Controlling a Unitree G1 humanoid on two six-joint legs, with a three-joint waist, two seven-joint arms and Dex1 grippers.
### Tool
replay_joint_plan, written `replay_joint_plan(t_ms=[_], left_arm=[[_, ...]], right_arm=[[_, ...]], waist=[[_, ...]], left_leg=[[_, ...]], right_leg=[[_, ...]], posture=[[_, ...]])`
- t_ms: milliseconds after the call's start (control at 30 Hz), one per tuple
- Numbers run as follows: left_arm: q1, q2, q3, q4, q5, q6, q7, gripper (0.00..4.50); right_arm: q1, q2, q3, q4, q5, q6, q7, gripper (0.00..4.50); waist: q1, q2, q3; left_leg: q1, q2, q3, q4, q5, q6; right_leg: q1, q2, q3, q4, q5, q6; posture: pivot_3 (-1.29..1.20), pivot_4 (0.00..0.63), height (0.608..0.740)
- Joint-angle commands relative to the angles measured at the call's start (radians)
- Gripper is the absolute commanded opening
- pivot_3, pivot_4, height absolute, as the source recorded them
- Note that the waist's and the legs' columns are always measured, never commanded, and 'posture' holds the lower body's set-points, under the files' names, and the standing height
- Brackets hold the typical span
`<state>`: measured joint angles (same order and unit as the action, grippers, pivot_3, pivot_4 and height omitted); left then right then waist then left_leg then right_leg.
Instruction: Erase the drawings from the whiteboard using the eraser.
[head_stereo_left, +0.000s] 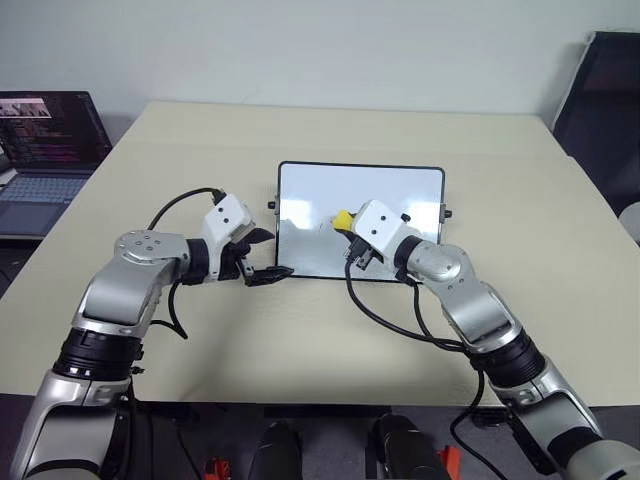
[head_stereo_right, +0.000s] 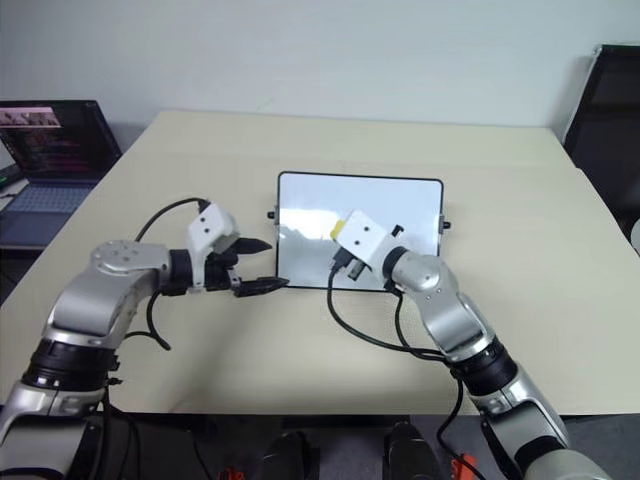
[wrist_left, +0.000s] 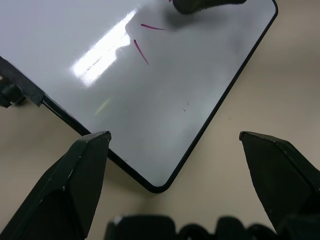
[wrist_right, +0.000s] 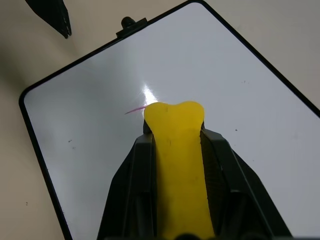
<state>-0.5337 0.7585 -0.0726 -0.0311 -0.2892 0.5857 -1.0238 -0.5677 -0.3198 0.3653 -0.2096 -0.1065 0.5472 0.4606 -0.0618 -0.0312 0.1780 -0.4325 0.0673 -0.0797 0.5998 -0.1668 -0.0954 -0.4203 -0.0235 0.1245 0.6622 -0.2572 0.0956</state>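
Yellow and oblong, the small eraser (wrist_right: 176, 150) sits pinched between the right gripper (head_stereo_left: 352, 240)'s fingers over the middle of the glossy black-framed whiteboard (head_stereo_left: 310, 200), its tip beside the remaining thin red strokes (wrist_left: 141, 51), ready to wipe. Spread wide, the left gripper (head_stereo_right: 258, 265) hovers at the board's near-left corner, likely to steady it.

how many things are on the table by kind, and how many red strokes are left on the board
whiteboard: 1
eraser, in the right gripper: 1
red strokes seen on the board: 3
laptop, on a separate desk beside the table: 1
total: 6
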Motion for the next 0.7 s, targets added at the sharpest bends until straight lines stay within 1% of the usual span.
replay_joint_plan(t_ms=[33,100,167,267,333,433,600,667,700], left_arm=[[0.019,-0.020,0.056,-0.059,-0.036,-0.004,0.035,4.50],[0.040,-0.042,0.086,-0.079,-0.071,0.000,0.046,4.50],[0.062,-0.059,0.118,-0.094,-0.114,0.020,0.047,4.50],[0.101,-0.062,0.142,-0.096,-0.136,0.002,0.042,4.50],[0.111,-0.063,0.145,-0.093,-0.138,-0.013,0.044,4.50],[0.107,-0.071,0.144,-0.092,-0.148,-0.017,0.053,4.50],[0.105,-0.068,0.126,-0.092,-0.142,-0.026,0.055,4.50],[0.100,-0.066,0.117,-0.087,-0.134,-0.028,0.055,4.50],[0.094,-0.068,0.109,-0.084,-0.128,-0.032,0.055,4.50]], right_arm=[[0.135,-0.005,-0.115,-0.176,0.100,0.066,0.025,0.88],[0.232,-0.005,-0.174,-0.273,0.163,0.121,0.040,0.88],[0.297,-0.001,-0.221,-0.335,0.214,0.163,0.043,0.88],[0.372,-0.010,-0.270,-0.376,0.252,0.174,0.039,0.88],[0.398,-0.016,-0.279,-0.373,0.253,0.153,0.031,0.88],[0.399,-0.012,-0.279,-0.372,0.257,0.138,0.017,0.88],[0.348,-0.019,-0.242,-0.350,0.237,0.110,0.008,0.88],[0.296,-0.016,-0.209,-0.311,0.204,0.087,-0.006,0.88],[0.228,-0.023,-0.159,-0.240,0.144,0.040,-0.016,0.88]], waist=[[0.006,0.000,0.000],[0.007,0.000,0.000],[0.006,0.000,0.000],[-0.005,0.000,0.000],[-0.006,0.000,0.000],[-0.006,0.000,0.000],[-0.005,0.000,0.000],[-0.007,0.000,0.000],[-0.008,0.000,0.000]], left_leg=[[0.000,0.000,0.000,-0.001,0.000,0.000],[0.000,0.000,-0.001,-0.004,0.000,0.000],[0.000,0.000,-0.001,-0.006,0.000,0.000],[0.002,0.000,-0.001,-0.005,0.000,0.000],[0.004,0.000,-0.001,-0.005,0.000,0.000],[0.005,0.000,-0.001,-0.004,0.000,0.000],[0.005,0.000,0.000,-0.003,0.001,0.000],[0.005,0.000,0.000,-0.004,0.001,0.000],[0.005,0.000,0.000,-0.004,0.001,0.000]], right_leg=[[0.000,0.000,0.000,0.000,0.000,0.001],[-0.001,0.000,-0.001,0.000,-0.001,-0.001],[-0.001,0.000,-0.001,0.000,-0.002,-0.001],[-0.001,0.000,-0.001,0.001,-0.002,-0.001],[0.000,0.000,-0.001,0.001,-0.005,-0.007],[0.001,0.000,0.000,0.001,-0.004,-0.008],[0.001,0.000,0.001,0.001,-0.003,-0.009],[0.001,0.001,0.001,0.001,-0.003,-0.008],[0.001,0.001,0.000,0.001,-0.003,-0.008]], posture=[[0.00,0.150,0.740],[0.00,0.150,0.740],[0.00,0.150,0.740],[0.00,0.150,0.740],[0.00,0.150,0.740],[0.00,0.150,0.740],[0.00,0.150,0.740],[0.00,0.150,0.740],[0.00,0.150,0.740]])
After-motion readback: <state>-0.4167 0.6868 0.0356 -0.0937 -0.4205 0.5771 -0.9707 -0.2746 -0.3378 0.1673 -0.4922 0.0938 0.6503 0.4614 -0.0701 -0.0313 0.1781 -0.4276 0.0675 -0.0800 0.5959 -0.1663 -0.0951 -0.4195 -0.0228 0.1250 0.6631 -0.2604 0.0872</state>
